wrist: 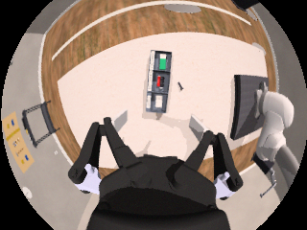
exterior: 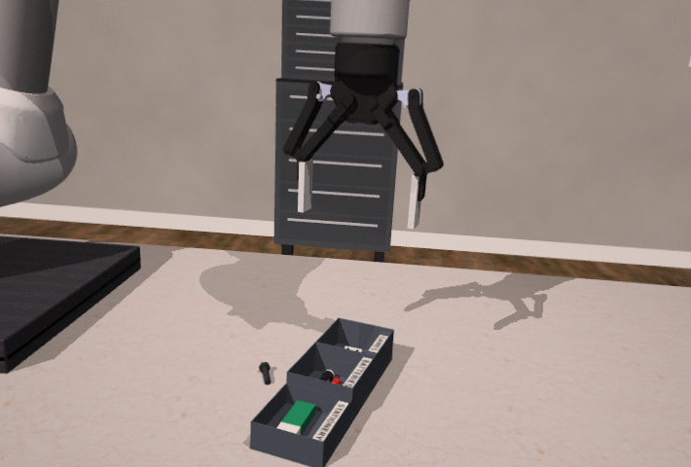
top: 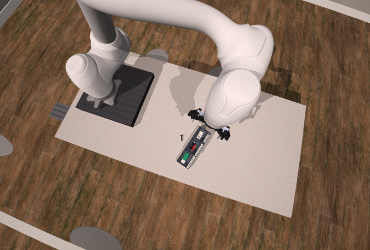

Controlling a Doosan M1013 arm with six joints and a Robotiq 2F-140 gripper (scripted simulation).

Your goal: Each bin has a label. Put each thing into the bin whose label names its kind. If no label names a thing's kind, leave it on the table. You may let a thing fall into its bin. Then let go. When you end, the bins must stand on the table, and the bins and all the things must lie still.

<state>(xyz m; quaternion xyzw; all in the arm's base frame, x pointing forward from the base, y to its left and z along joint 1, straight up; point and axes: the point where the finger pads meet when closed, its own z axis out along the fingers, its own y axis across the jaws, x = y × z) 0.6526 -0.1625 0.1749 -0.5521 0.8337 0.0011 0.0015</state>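
Observation:
My gripper (exterior: 358, 219) (wrist: 158, 118) is open and empty, high above the table behind the bins. Three dark joined bins stand in a row. The stationery bin (exterior: 285, 447) holds a green and white eraser (top: 185, 156) (exterior: 301, 413) (wrist: 163, 63). The batteries bin (exterior: 364, 388) holds a red thing (top: 193, 146) (exterior: 336, 380) (wrist: 158, 81) and a black thing beside it, partly hidden by the walls. The far bin (exterior: 384, 353), its small label seeming to read games, holds a white dotted piece (top: 200, 134) (exterior: 352, 348). A black bolt-like thing (top: 182, 137) (exterior: 266, 373) (wrist: 180, 86) lies on the table beside the bins.
The arm's black base plate (top: 139, 103) (exterior: 54, 297) (wrist: 245, 103) lies on the table (top: 250, 164) (exterior: 523, 385), on the bolt's side of the bins. A dark drawer cabinet (exterior: 335, 148) stands beyond the table's far edge.

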